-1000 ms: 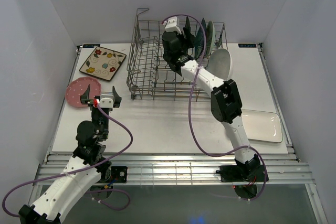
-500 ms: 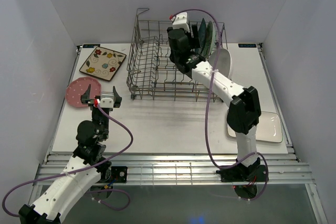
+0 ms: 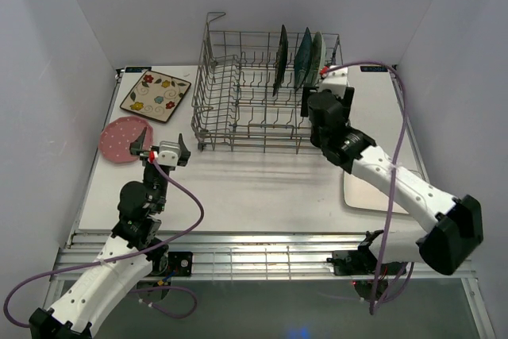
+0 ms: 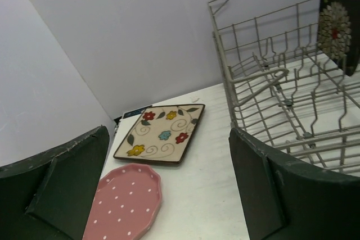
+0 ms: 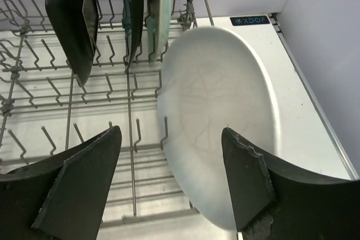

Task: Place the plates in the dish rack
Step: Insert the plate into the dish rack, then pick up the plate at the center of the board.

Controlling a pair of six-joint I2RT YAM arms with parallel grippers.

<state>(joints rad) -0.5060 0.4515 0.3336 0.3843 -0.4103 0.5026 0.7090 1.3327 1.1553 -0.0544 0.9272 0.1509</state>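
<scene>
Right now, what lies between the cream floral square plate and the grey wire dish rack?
Only bare table separates plate and rack, per left wrist view.

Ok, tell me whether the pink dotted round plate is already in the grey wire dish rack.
No, the pink dotted plate lies flat on the white table, outside the rack, beside the cream floral square plate.

White table point(image 3: 238, 188), pale lilac walls point(image 3: 48, 53), possibly metal rail point(image 3: 262, 256)

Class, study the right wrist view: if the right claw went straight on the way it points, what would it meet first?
Most likely the white oval plate, dead ahead of the right claw; depth is unclear.
</scene>
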